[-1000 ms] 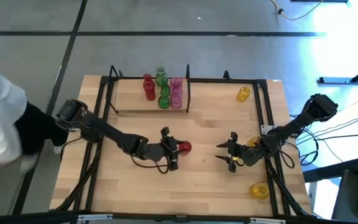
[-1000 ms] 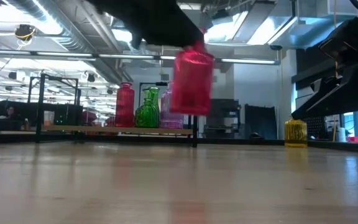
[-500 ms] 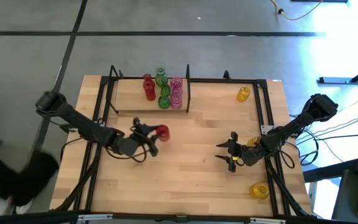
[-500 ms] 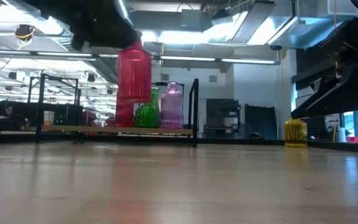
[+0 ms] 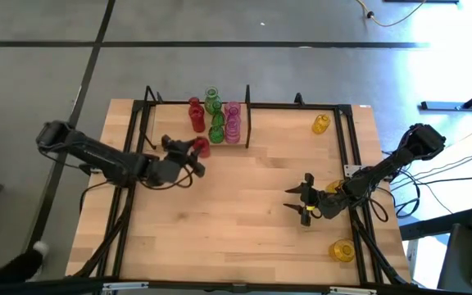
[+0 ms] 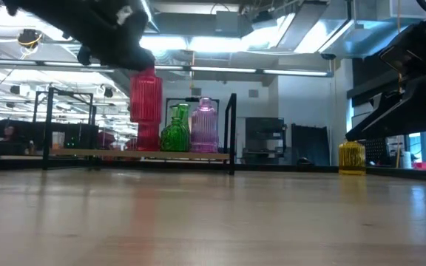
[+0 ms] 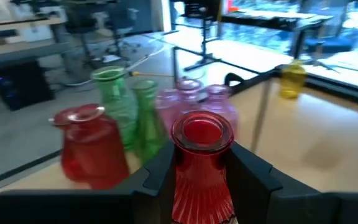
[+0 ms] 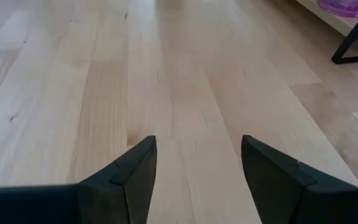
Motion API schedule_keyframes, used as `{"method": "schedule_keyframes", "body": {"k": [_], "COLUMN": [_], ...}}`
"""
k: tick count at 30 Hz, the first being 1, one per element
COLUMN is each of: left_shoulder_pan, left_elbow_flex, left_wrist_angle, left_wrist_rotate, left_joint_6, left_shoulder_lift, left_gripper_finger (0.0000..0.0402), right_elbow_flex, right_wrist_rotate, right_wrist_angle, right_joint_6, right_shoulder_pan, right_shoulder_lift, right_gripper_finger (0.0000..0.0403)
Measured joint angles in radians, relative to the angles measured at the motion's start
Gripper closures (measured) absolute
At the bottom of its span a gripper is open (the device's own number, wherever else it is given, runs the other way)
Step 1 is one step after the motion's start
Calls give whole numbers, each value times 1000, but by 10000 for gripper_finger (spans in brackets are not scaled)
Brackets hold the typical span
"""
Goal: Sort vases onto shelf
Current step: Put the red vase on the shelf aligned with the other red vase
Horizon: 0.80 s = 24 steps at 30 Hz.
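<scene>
— Wooden surface (image 5: 244, 238), with the shelf (image 5: 170, 131) at the far edge. What step was that?
— Placing: left end effector (image 5: 193, 157) clamped a red vase (image 5: 202, 147), raised at the shelf's front.
— Next?
— Probably lowering it beside the red ones. Right end effector (image 5: 300, 201) waited wide, well right of the shelf.

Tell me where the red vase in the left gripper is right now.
In the high view the red vase sits in the left gripper, at the shelf's front edge, beside the green vases.

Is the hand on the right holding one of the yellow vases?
No. The right hand hangs over bare wooden table with its fingers apart and nothing between them.
</scene>
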Motion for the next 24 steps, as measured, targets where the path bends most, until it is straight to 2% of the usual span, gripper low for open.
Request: {"method": "schedule_keyframes", "body": {"k": [11,24], "left_shoulder_pan": [181,277], "left_elbow_flex": [0,0], "left_wrist_angle": [-21,-28], "left_wrist_rotate": [96,131], "left_joint_6": [-25,-37], "left_shoulder_lift": [13,106], "left_gripper_finger": [292,292], "right_elbow_flex": [0,0], "right_wrist_rotate": [0,0], "right_wrist_angle": [-16,-24], "right_joint_6": [0,0], "right_shoulder_pan": [0,0], "right_shoulder_lift": [0,0], "right_gripper_finger": [187,187]}}
